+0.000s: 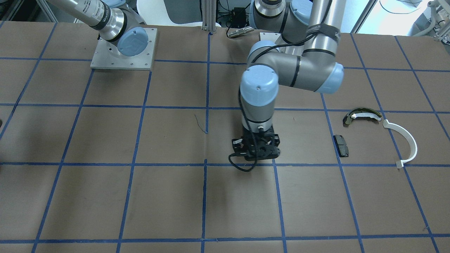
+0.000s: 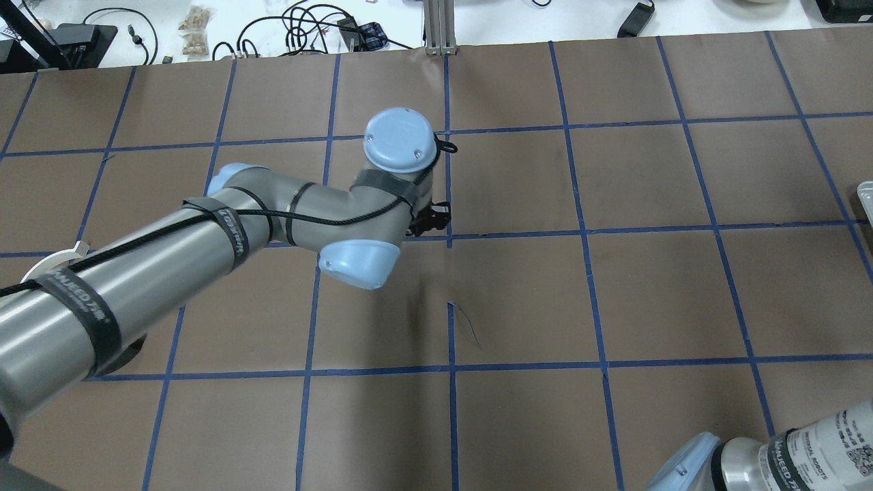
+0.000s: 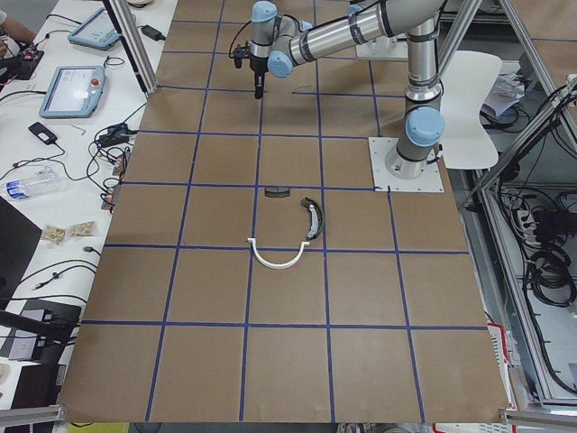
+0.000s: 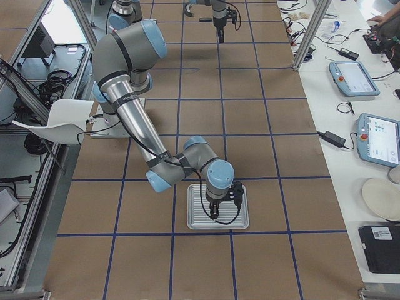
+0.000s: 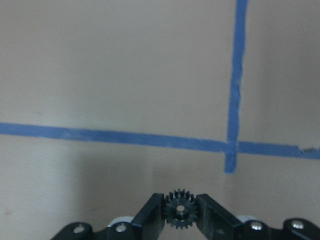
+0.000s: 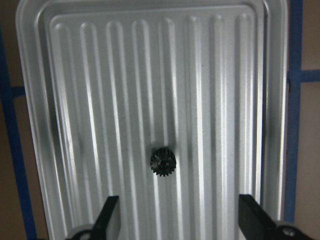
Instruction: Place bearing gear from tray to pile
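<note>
At the far left of the overhead view the pile is mostly hidden under the left arm. The front-facing view shows it plainly at middle right. There a flat black rectangular pad lies alone. Up and to its right is a dark olive curved shoe with a white inner strip. A thin white half-ring band begins very close to the shoe's right end; whether they touch cannot be told. All three rest on the brown paper-covered counter with its blue tape grid. Near the centre of the overhead frame the left gripper points straight down close to a tape crossing, well apart from the pile. At the bottom centre of its wrist view, its fingers are clamped on a small black toothed gear, one on each side of its rim. At the overhead frame's far right edge only a sliver shows of the ribbed silver metal tray. The right wrist view fills with this tray. The right gripper hangs over it with fingers spread wide apart and holding nothing. A second black gear lies flat near the tray's middle, just above the gap between them in the frame.
</note>
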{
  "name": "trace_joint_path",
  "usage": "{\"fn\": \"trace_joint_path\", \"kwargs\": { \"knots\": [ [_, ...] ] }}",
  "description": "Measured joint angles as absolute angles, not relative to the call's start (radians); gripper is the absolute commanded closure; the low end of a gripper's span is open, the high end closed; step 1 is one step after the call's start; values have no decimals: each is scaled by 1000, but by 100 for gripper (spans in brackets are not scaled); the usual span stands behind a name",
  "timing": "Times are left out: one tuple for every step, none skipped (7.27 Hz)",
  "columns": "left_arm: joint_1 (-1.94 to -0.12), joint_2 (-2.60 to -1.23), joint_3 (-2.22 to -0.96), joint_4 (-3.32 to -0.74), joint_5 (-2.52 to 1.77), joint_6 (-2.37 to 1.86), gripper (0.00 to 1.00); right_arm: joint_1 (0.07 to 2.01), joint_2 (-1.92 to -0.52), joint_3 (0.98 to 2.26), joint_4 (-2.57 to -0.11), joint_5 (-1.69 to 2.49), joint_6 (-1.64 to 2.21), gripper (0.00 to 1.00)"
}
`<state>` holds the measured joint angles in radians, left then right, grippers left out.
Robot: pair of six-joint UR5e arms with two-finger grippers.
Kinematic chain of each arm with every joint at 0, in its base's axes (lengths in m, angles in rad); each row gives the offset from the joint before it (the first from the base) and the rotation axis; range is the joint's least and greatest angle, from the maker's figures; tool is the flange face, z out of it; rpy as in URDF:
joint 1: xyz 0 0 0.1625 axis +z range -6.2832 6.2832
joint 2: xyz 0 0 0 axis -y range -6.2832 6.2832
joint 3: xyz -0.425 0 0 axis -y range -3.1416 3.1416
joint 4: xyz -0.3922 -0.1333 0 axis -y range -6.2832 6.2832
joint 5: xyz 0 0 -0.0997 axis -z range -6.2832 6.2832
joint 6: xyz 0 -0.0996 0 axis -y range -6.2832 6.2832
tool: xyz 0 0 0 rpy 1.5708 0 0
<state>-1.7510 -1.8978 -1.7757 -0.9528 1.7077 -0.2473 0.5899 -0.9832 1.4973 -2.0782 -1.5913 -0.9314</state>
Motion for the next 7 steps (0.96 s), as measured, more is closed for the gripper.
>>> {"fn": "trace_joint_path", "kwargs": {
  "knots": [
    [-1664,-1861,-1776,-995,1705,-168,100,590,-969,1497,-2077,-1586,-927,26],
    [-1566,-1830,-1779,-1038,1703,-83,100,589,-958,1498,-2076,-1573,-924,29],
    [-1466,-1811,-1786,-1087,1710,9,100,589,-948,1499,-2076,-1562,-921,30],
    [-1364,-1804,-1797,-1127,1725,104,100,589,-937,1496,-2078,-1558,-920,31],
    [-1257,-1812,-1816,-1137,1736,191,100,589,-930,1492,-2080,-1557,-919,36],
    [-1168,-1828,-1835,-1124,1739,264,100,589,-927,1491,-2081,-1557,-919,48],
    [-1114,-1846,-1855,-1091,1741,307,100,589,-925,1492,-2081,-1557,-919,57]
  ]
}}
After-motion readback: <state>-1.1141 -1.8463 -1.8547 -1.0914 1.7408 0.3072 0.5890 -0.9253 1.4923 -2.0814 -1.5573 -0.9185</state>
